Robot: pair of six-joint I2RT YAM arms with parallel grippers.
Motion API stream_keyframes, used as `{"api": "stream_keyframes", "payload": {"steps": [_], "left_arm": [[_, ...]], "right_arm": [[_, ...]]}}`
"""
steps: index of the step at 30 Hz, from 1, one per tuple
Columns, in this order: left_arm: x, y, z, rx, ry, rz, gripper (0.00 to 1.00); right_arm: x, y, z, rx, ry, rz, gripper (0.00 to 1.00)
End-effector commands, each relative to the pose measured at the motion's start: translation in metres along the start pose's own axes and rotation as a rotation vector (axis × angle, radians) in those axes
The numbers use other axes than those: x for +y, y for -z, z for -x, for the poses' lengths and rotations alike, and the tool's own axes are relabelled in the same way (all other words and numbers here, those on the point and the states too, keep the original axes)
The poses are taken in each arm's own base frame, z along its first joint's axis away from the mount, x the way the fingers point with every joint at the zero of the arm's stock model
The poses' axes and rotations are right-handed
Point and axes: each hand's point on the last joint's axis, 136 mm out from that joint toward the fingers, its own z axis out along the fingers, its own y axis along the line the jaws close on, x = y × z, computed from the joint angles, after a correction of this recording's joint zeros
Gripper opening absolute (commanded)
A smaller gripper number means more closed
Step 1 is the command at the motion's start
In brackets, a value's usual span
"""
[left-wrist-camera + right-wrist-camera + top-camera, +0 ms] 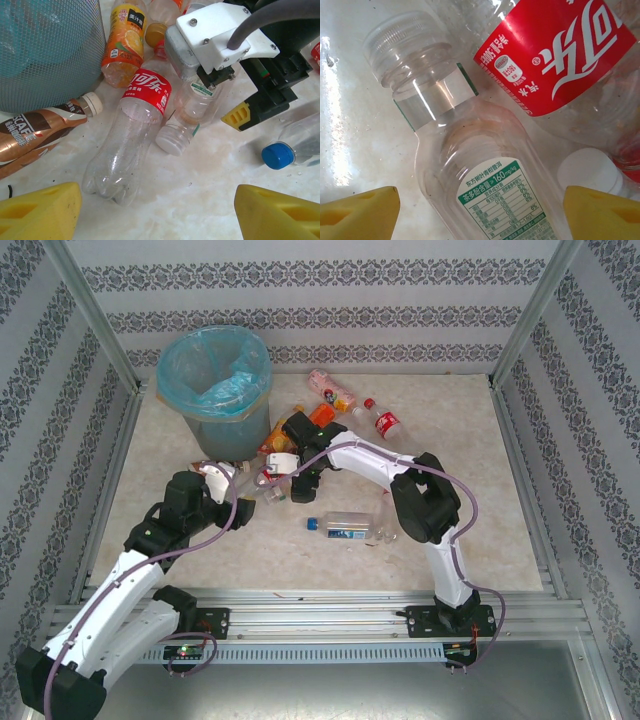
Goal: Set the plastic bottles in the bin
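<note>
Clear green-label bottle (485,165) lying flat on worktop (480,540), between jaws of right claw (480,210), spread wide, not gripping yet. Lined up for grab, I guess. Left claw (155,210) wide too, empty, red-label bottle (130,140) just ahead. Bin (240,430) ahead-left of it, upright.

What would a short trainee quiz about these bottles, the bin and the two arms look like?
1. True or false: the bin stands in the far left corner of the table.
2. The right tool has its fingertips on either side of a clear bottle. What colours are on that bottle's label? A: red and white. B: green and white. C: brown and gold.
3. What colour is the label on the neighbour bottle lying right beside the clear bottle?

Key: 1 true. 2 B. 3 red, with white writing.
</note>
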Motion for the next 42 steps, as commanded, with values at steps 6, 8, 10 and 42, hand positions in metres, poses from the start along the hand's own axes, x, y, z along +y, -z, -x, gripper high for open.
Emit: {"api": "stream_keyframes", "payload": {"steps": [6,8,10,42], "left_arm": [[-0.001,-0.004,-0.011,0.039,-0.018,-0.003,0.8],[-0.001,-0.003,-0.011,0.038,-0.018,-0.002,0.8],[-0.001,-0.004,-0.012,0.043,-0.02,-0.001,0.8],[0.009,-0.006,-0.013,0.059,-0.028,0.055,0.8]], "right_arm": [[0.025,-0.012,-0.03,0.078,-0.074,0.097,0.79],[0.026,-0.01,-0.027,0.074,-0.088,0.105,0.74],[0.025,-0.009,-0.024,0.067,-0.1,0.107,0.73],[0.034,0.019,-0.035,0.099,-0.152,0.114,0.65]]}}
